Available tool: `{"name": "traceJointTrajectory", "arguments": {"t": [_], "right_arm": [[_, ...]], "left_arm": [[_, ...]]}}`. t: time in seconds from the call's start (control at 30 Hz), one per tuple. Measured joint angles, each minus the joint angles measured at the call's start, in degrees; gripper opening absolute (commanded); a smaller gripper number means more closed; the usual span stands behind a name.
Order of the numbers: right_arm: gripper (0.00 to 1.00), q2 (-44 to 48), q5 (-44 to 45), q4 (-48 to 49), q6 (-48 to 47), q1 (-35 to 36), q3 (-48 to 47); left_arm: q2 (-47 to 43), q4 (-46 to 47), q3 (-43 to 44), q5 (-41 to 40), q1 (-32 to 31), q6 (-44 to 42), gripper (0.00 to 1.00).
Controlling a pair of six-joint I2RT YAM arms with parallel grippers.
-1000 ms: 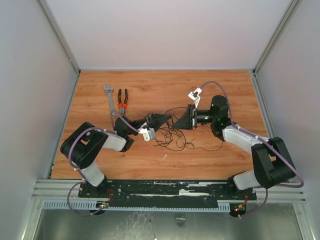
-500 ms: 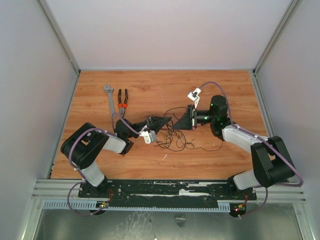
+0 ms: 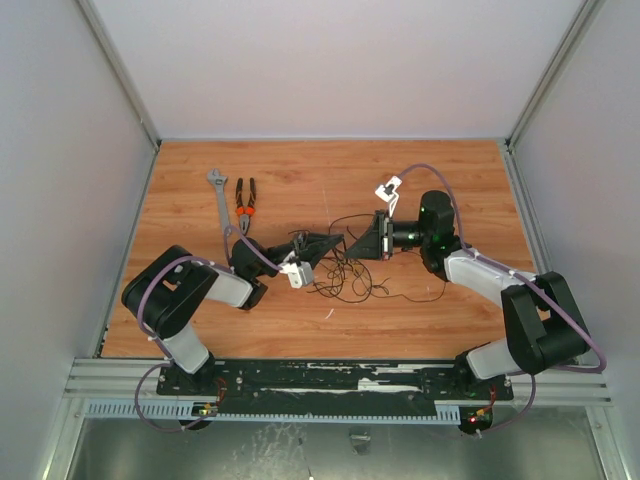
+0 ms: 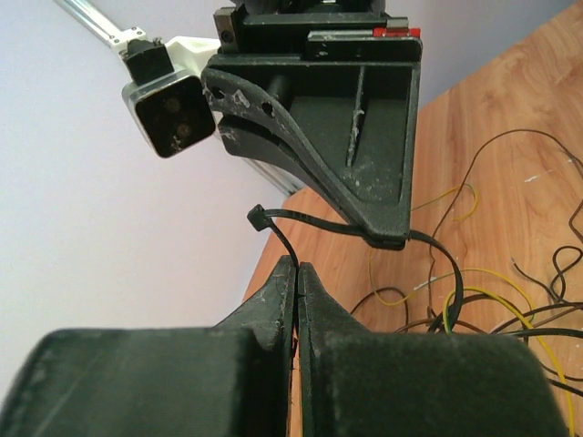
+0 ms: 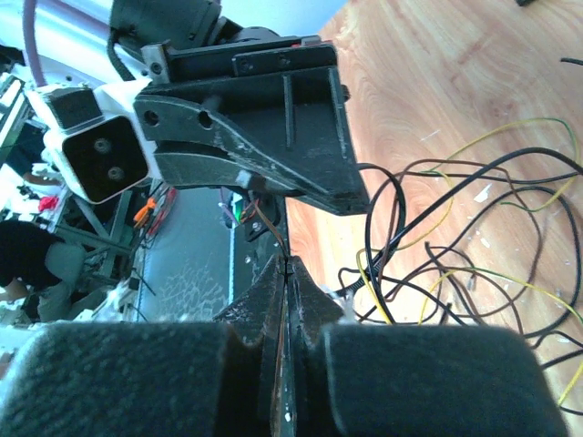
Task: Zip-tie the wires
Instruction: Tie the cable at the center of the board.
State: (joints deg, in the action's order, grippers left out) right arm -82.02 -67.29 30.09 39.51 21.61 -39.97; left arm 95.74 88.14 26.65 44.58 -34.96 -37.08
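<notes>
My left gripper [image 3: 333, 241] and right gripper [image 3: 353, 244] meet tip to tip above the middle of the wooden table [image 3: 300, 170]. In the left wrist view the left gripper [image 4: 298, 266] is shut on one end of the black zip tie [image 4: 314, 218]. The zip tie's small head [image 4: 255, 217] sits just above those jaws. From there the strip runs right to the right gripper's fingertips [image 4: 390, 238], then curves down into the wires [image 4: 510, 300]. The right gripper [image 5: 288, 264] is shut, with a thin strip at its tip. The wires [image 3: 350, 280] lie in loose black and yellow loops below both grippers.
Orange-handled pliers [image 3: 245, 200] and a grey wrench [image 3: 218, 195] lie at the back left of the table. A small white scrap [image 3: 328, 313] lies on the wood in front of the wires. Grey walls enclose the table on three sides.
The left wrist has shifted slightly down and to the right. The right arm and the wires look unchanged.
</notes>
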Motion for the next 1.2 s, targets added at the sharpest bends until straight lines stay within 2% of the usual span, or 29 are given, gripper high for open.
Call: {"name": "traceJointTrajectory", "arguments": {"t": [0.27, 0.67, 0.97, 1.2], "right_arm": [[0.0, 1.0, 4.6, -1.4, -3.3, 0.0, 0.6], [0.0, 2.8, 6.3, -0.7, -5.2, 0.0, 1.3], [0.0, 8.7, 9.2, 0.5, -8.5, 0.0, 7.0], [0.0, 9.0, 9.9, 3.1, -9.0, 0.0, 10.5]], "left_arm": [[0.0, 0.0, -0.1, 0.0, -0.2, 0.0, 0.0], [0.0, 0.0, -0.5, -0.9, -0.9, 0.3, 0.0], [0.0, 0.0, -0.5, -3.1, -0.8, 1.2, 0.0], [-0.4, 0.0, -1.0, -3.7, -0.7, 2.1, 0.0]]}}
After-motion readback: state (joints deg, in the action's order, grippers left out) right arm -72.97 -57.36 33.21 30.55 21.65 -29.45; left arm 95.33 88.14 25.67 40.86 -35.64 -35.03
